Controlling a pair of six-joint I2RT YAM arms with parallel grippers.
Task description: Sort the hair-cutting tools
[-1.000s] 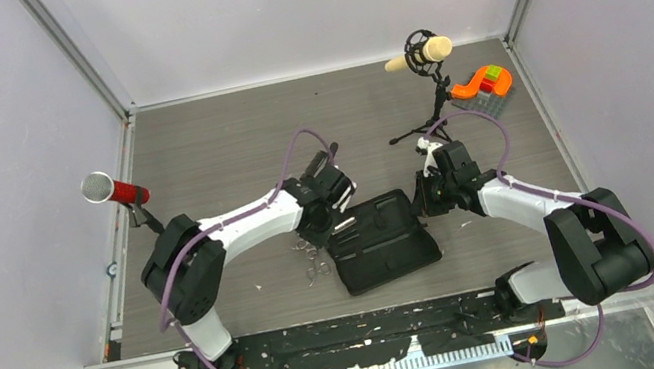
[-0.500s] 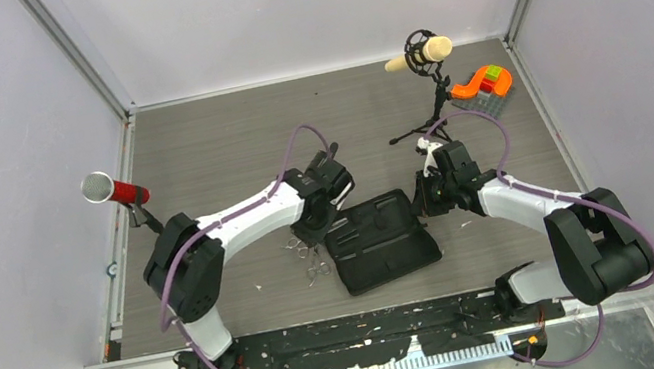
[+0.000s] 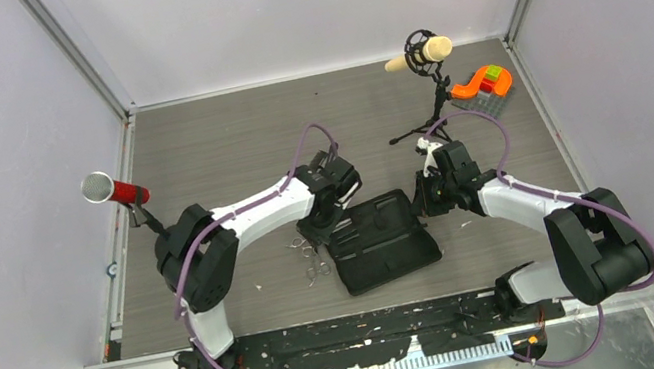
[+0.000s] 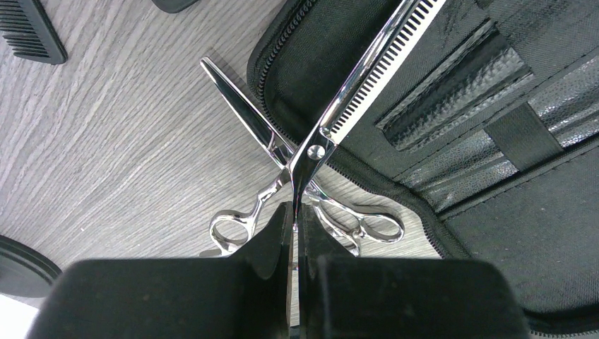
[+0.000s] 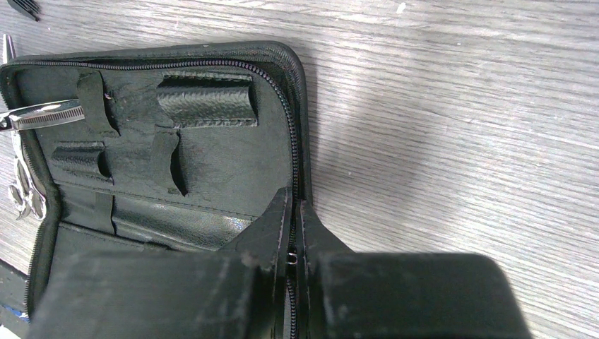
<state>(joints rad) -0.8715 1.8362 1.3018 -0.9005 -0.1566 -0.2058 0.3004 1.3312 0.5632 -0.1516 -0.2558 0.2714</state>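
Observation:
My left gripper [image 4: 297,205] is shut on silver thinning scissors [image 4: 367,78], held edge-on with the toothed blade reaching out over the open black case [image 4: 494,212]. A second pair of silver scissors [image 4: 244,116] lies partly open on the table beneath, its rings beside my fingers. A black comb [image 4: 28,32] lies at the far left. My right gripper [image 5: 295,201] is shut on the case's zippered edge [image 5: 297,127]. In the top view the left gripper [image 3: 324,220] is at the case's [image 3: 382,241] left edge and the right gripper [image 3: 424,198] at its right edge.
A red microphone [image 3: 113,190] stands at the left wall. A beige microphone on a tripod [image 3: 422,53] stands at the back right, with an orange toy [image 3: 482,81] beside it. The case has empty pockets and straps [image 5: 205,99].
My left arm has swung a little to the right, carrying the thinning scissors over the case's left edge. The right arm and the case have not moved.

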